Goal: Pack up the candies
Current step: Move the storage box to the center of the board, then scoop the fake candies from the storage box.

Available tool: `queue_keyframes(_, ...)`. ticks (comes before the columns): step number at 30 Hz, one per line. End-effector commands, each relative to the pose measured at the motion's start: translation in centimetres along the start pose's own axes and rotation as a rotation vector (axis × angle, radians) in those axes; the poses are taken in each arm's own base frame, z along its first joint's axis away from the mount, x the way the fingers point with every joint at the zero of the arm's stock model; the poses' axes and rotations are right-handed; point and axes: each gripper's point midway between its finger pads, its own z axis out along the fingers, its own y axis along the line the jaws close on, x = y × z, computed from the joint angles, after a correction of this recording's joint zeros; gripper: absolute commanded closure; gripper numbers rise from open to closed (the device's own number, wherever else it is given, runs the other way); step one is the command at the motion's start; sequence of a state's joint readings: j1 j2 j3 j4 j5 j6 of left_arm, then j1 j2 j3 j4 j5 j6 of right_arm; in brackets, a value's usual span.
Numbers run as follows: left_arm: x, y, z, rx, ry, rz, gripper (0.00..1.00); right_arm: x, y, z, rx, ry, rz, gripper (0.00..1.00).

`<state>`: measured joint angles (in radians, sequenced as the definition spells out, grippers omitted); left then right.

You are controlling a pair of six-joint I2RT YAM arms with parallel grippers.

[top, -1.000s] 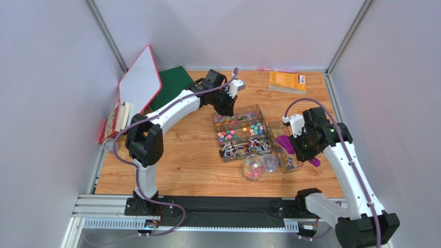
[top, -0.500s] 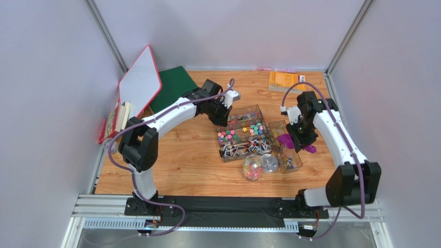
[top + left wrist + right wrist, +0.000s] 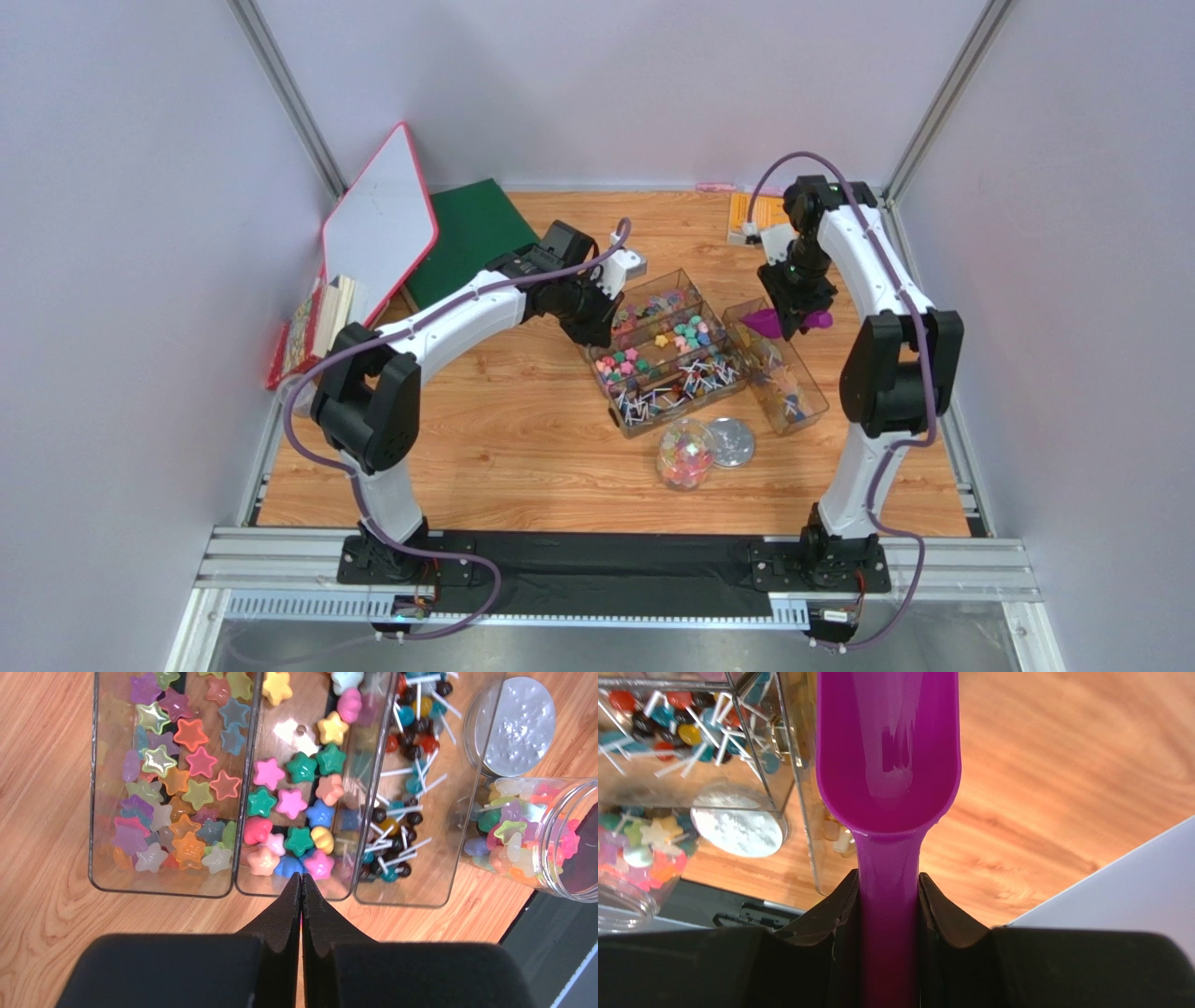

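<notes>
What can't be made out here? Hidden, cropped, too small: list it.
Purple scoop front lip: right wrist view, cut off by the top edge.
Jar far side: left wrist view, cut by the right edge; right wrist view, by the left edge.
Right-hand tray contents: top view, too small; right wrist view, scoop covers most of it.
Left fingers touching the three-bay tray or not: left wrist view, tips hide the contact.

The left tool (image 3: 302, 880) is pinched closed — right tool (image 3: 887, 879) clamps the purple scoop (image 3: 887, 742).
</notes>
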<state>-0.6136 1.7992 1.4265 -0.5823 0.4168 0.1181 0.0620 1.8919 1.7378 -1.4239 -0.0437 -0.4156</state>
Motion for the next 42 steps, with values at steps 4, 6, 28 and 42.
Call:
queue_keyframes(4, -2.5, 0.5, -1.4, -0.035, -0.064, 0.038, 1.00, -6.2, -4.5, -1.5, 0.116, -0.075, -0.015, 1.00)
queue_keyframes(6, -2.6, 0.7, -1.2, -0.035, -0.057, 0.036, 1.00, -7.2, -5.2, -0.5, 0.117, -0.055, -0.030, 1.00)
queue_keyframes(28, 0.3, 2.2, -3.6, -0.120, -0.001, 0.027, 0.09, 6.3, -5.7, -5.9, 0.161, 0.210, -0.208, 1.00)
queue_keyframes(42, 1.7, 2.0, -2.8, -0.103, 0.005, -0.001, 0.09, 11.4, -4.5, -4.4, 0.132, 0.371, -0.235, 1.00)
